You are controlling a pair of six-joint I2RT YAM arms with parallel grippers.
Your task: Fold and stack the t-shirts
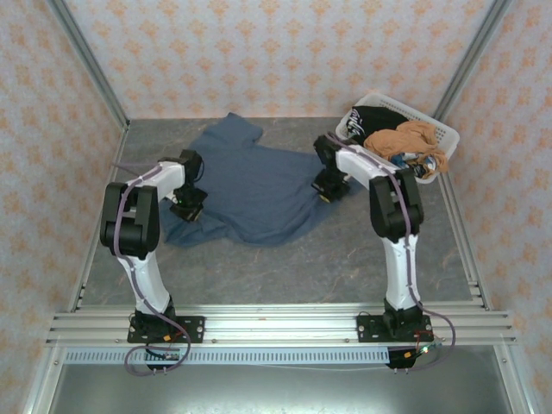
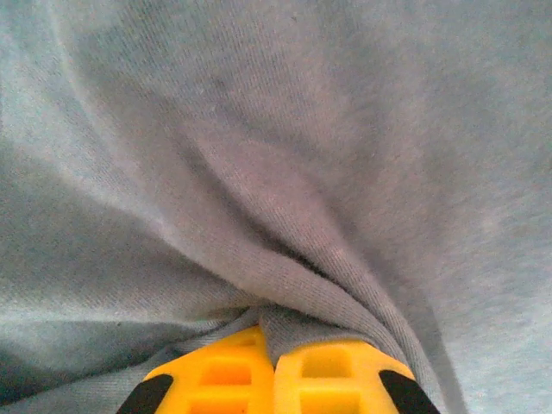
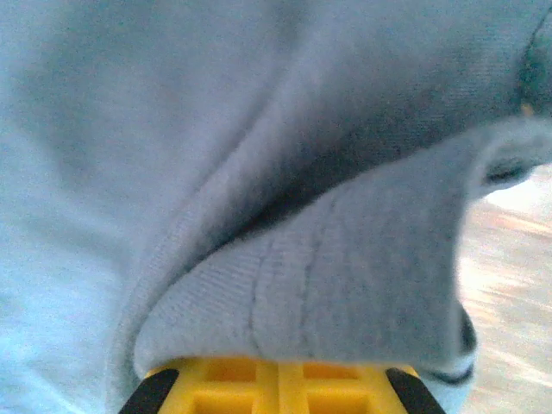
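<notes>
A: One shirt in work: slate-blue t-shirt, spread mid-frame. Left gripper pinches a fold at its left edge, right gripper clamps the hem on the right.

B: Step?

A: Still spreading it flat, I'd say. Next: let go of both sides. Black t-shirt and orange-tan t-shirt wait in the basket, upper right. Print unreadable.

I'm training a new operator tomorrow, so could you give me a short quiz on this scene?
1. True or false: the slate-blue t-shirt lies inside the white basket.
2. What does the left pincer grip? A) blue cloth B) the basket's rim C) nothing
3. Fill in: the orange-tan t-shirt lies in the ____.
Key: 1 false; 2 A; 3 basket.
</notes>
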